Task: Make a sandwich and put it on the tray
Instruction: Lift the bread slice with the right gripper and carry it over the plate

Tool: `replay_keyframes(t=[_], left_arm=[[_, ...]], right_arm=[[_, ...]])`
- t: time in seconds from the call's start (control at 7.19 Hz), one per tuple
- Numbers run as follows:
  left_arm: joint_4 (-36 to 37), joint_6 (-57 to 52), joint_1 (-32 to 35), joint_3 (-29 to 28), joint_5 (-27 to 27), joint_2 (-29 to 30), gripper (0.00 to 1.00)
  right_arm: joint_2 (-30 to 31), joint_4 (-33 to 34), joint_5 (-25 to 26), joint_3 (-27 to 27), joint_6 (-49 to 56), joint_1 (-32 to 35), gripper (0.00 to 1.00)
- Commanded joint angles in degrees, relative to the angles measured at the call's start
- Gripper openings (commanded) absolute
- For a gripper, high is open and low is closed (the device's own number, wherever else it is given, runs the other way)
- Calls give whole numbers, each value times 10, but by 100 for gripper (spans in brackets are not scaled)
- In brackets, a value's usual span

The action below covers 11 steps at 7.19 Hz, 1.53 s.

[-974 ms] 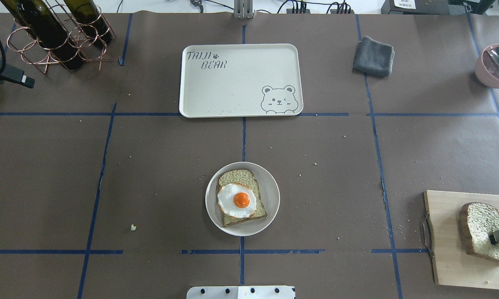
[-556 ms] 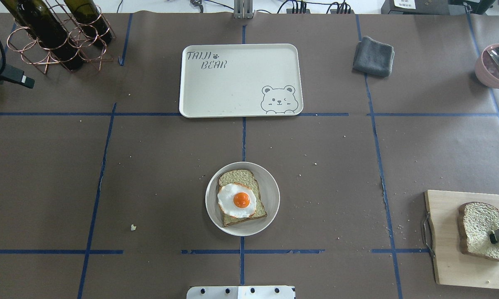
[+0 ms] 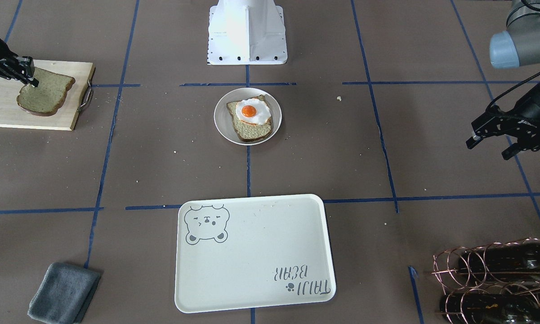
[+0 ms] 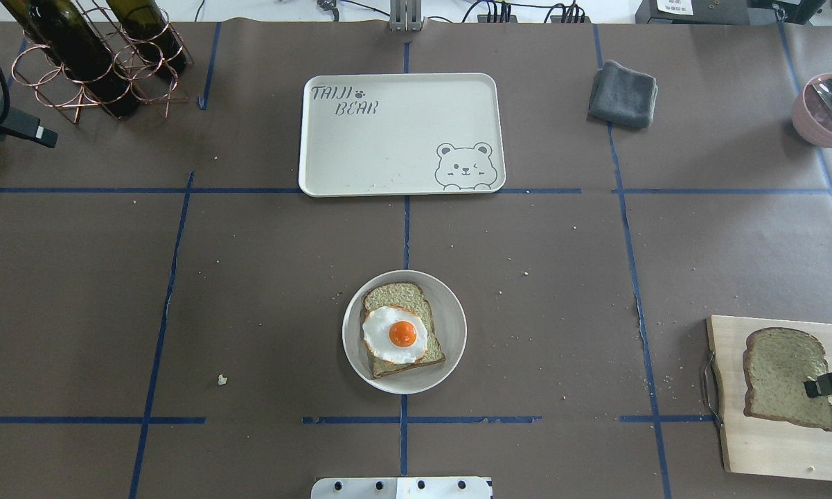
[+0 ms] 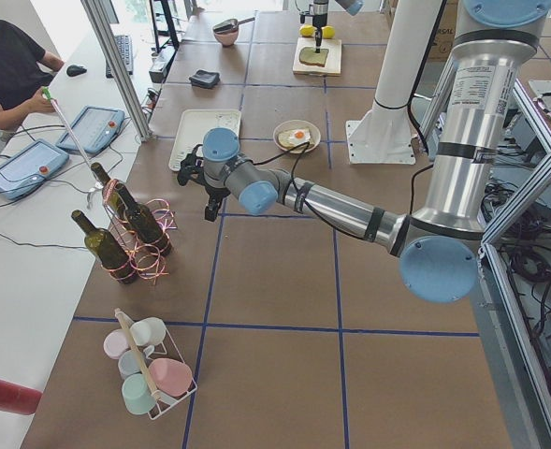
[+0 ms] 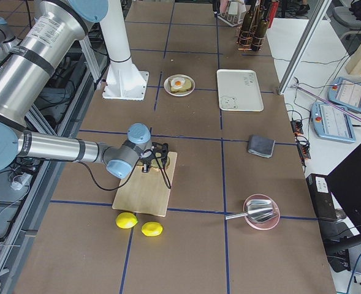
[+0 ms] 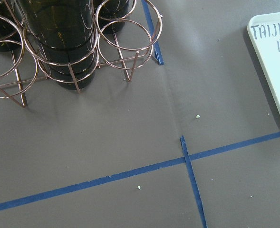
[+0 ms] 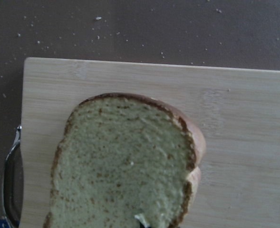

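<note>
Since the front view faces the robot, we find the right gripper (image 3: 30, 82) at the upper left, jaws clenched on one edge of the loose bread slice (image 3: 45, 96) over the cutting board (image 3: 9, 114). The other slice (image 3: 252, 130), with the egg (image 3: 251, 112) on top, lies on the plate (image 3: 221, 128) at centre. The tray (image 3: 252, 252) sits well apart at the bottom, with no part of the sandwich on it. At the right edge the left gripper (image 3: 488, 149) hangs with its jaws spread, grasping nothing.

From overhead, at the lower right, we see the pinch takes only the slice's rim. We judge the bread could droop, tear or slip free on the way to the plate.

The right wrist view shows soft crumb close up, with a fingertip just at the bottom edge. We also fear a skewed release could shove the egg off.
</note>
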<state>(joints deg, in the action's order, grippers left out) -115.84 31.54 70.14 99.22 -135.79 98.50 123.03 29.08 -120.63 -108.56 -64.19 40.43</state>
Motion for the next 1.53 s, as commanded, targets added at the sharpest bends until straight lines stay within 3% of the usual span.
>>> replay_keyframes(t=[0.0,0.28,0.42,0.83,0.97,1.11,1.39], left_arm=[[0,0,0,-1,0,-1,100],[0,2,0,-1,0,-2,100],[0,3,0,-1,0,-2,100],[0,4,1,-3,-1,-6,100],[0,6,1,-2,-2,-6,100],[0,6,1,-2,-2,-6,100],[0,7,0,-3,-2,-6,100]], right_arm=[[-24,0,-57,-36,-1,66,0],[-109,12,-110,-36,-3,101,0],[-180,58,-124,-39,-41,100,0],[-430,300,-135,-39,-70,64,0],[-506,382,-104,-38,-77,30,0],[-550,409,-28,-32,-95,-35,0],[-611,411,65,19,-124,-124,0]])
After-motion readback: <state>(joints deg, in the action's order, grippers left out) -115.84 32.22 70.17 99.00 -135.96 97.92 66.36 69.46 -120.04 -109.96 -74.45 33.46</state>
